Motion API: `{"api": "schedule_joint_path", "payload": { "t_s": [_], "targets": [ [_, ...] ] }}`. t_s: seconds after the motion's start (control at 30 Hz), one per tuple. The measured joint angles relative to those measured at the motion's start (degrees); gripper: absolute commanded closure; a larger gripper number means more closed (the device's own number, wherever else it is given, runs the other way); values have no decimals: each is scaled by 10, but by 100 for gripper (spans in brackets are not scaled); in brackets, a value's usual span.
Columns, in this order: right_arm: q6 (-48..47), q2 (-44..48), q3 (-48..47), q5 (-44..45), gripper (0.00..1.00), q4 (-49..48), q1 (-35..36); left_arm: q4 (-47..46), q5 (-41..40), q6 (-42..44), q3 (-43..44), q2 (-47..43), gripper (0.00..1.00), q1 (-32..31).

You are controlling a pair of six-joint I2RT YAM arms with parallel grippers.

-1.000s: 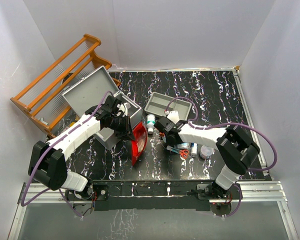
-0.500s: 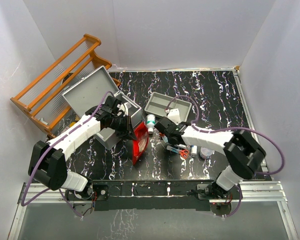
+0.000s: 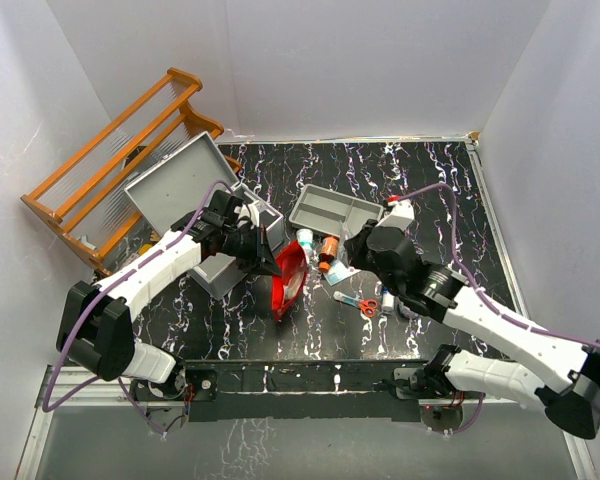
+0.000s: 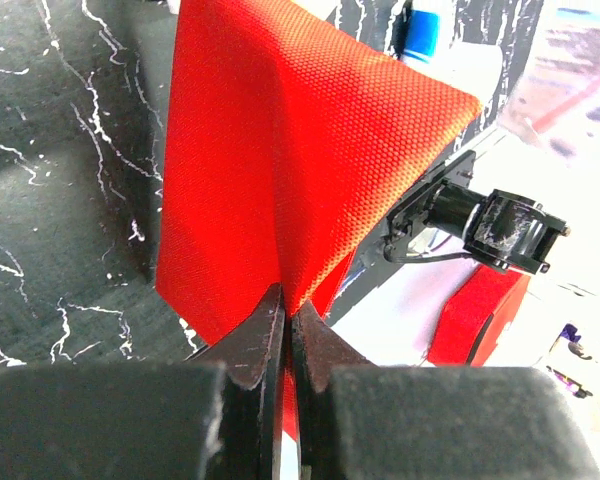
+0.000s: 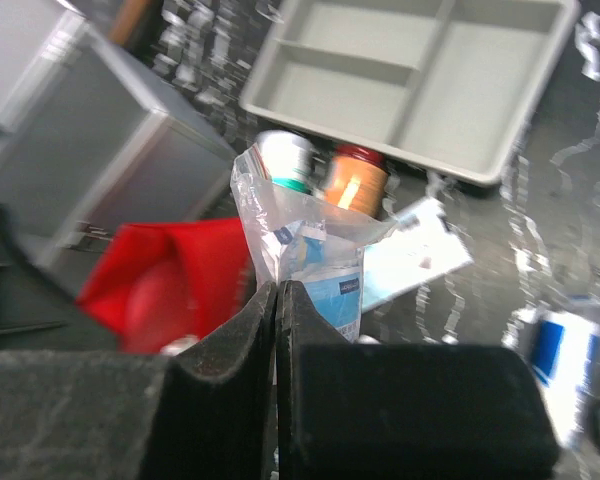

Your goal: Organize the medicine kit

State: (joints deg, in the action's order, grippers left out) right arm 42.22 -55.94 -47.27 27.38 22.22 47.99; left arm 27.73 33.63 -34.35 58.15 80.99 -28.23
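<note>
The medicine kit, a grey metal case, stands at the left with its lid raised; its grey side also shows in the right wrist view. My left gripper is shut on a fold of the red fabric pouch and holds it upright beside the case. My right gripper is shut on a clear plastic packet with a blue label, lifted above the table's middle.
A shallow grey three-compartment tray lies behind the packet. An orange bottle and a white bottle lie in front of the tray. Red-handled scissors lie nearer. A wooden rack stands far left.
My right gripper closed on the plastic packet and lifted it as the arm swung up and rightward, uncovering the orange bottle. The left gripper nudged the red pouch slightly right.
</note>
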Motion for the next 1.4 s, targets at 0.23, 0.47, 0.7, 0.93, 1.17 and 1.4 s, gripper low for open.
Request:
{"api": "schedule_joint_path", "payload": {
  "t_s": [0.23,0.47,0.7,0.93,1.17,1.4],
  "targets": [
    [26,40,17,-93,100,-127,0,-28,22,-25,0,-8,100,0],
    [56,37,50,-194,100,-242,0,-57,41,-78,0,-25,100,0],
    [88,23,82,-236,100,-299,0,-71,54,-122,0,-28,100,0],
    [113,19,99,-239,100,-309,0,-78,57,-149,0,-28,100,0],
    [122,11,110,-236,100,-313,0,-85,58,-166,0,-28,100,0],
    [122,-8,125,-222,100,-313,0,-85,59,-172,0,-28,100,0]
  ]
}}
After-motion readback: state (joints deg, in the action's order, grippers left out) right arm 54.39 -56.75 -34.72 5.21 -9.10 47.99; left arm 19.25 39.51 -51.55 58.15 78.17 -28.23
